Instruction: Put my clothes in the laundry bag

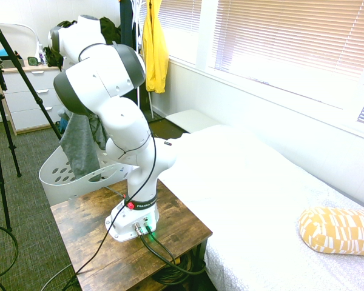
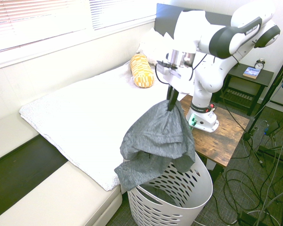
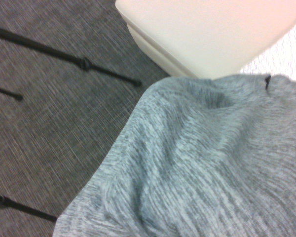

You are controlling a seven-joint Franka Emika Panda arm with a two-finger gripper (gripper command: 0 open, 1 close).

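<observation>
Second exterior view: our fingers (image 2: 172, 98), clamped on the grey garment (image 2: 156, 136), which hangs over the white basket (image 2: 177, 202); alarm clock (image 2: 259, 64) too. First exterior view only: we have one yellow jacket (image 1: 155, 48), one drawer unit (image 1: 31, 97).

Colours and patterns: garment (image 2: 155, 136), heathered dark grey; laundry basket (image 2: 198, 188), white (perforated with oval holes); pillow (image 2: 141, 71), yellow with white dashes; jacket (image 1: 156, 48), solid yellow; surface (image 2: 221, 136), brown wood grain with darker streaks; headboard (image 2: 166, 18), dark grey; arm (image 1: 121, 121), white with dark-grey joint covers; carpet (image 3: 54, 118), dark grey, finely streaked.
</observation>
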